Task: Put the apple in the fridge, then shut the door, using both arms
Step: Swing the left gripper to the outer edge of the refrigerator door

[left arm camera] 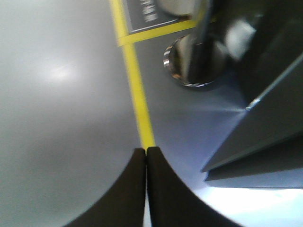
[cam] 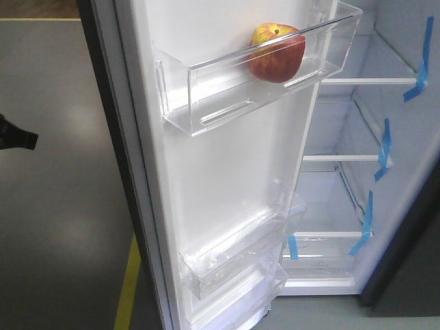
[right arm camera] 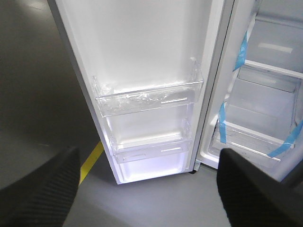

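The red and yellow apple (cam: 276, 53) rests in the clear upper bin (cam: 206, 89) of the open door (cam: 227, 165), whose white inner lining faces me. To its right the fridge (cam: 344, 124) stands open, showing glass shelves and blue tape strips (cam: 383, 148). My right gripper (right arm camera: 149, 153) is open and empty, low in front of the door (right arm camera: 142, 56) and its lower bins (right arm camera: 147, 99), with its fingers (right arm camera: 42, 189) apart from them. My left gripper (left arm camera: 146, 151) is shut on nothing and points down at the floor. The apple shows in neither wrist view.
A yellow floor line (cam: 127, 289) runs beside the door's outer edge. Under the left gripper are that yellow floor line (left arm camera: 137, 94), a round metal foot with a pole (left arm camera: 194, 61) and a dark grey panel (left arm camera: 274, 123). A black arm part (cam: 17, 134) shows at the left edge.
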